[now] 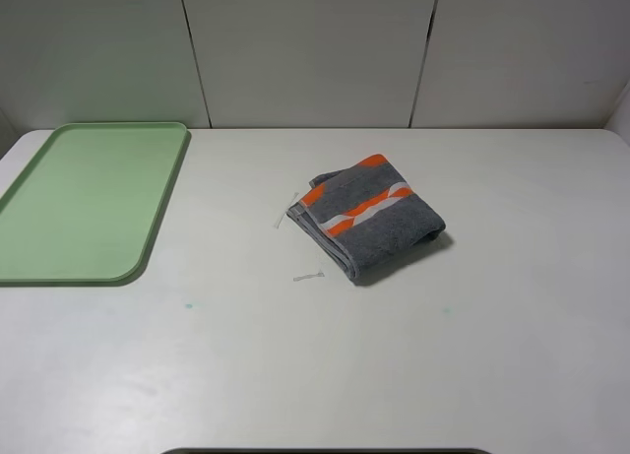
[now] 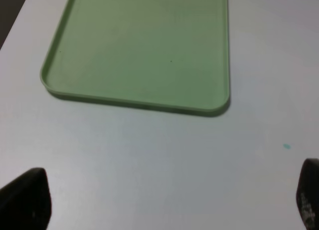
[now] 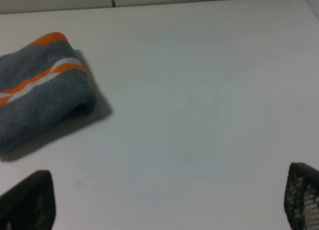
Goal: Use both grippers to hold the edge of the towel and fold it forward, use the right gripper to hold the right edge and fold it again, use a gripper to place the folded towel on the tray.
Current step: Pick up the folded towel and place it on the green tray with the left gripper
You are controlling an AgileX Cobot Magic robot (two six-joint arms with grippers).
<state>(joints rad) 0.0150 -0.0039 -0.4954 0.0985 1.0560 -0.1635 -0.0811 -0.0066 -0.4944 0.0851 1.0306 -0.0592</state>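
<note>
Reading ext high view L to R. Seeing tray filling upper-left of frame, lying flat on white table, long side running toward back wall. Spotting tiny teal speck on tabletop, just below-right of tray's near corner. Noting two small white bits on table just left of frame centre; can't tell what.

Seeing towel lying at frame centre, slightly right, touching or nearly touching those bits, well apart from tray and not on it. Sitting folded into compact bundle, turned diag. Showing grey terry w/ orange + white wavy stripes facing up, stacked layers along lower-left side, rounded fold toward right. Casting small shadow at its lower-right.

Checking left wrist cam: seeing left gripper w/ black fingertips standing wide apart, gripping nothing. Hovering over bare table just short of tray's rounded-corner end, not touching tray. Picking up teal speck near one fingertip.

Checking right wrist cam: seeing right gripper spread wide too, clamping nothing, only tabletop showing between the tips. Seeing towel ahead and off to one side, apart from both tips, rounded fold facing cam, stripes up.
</note>
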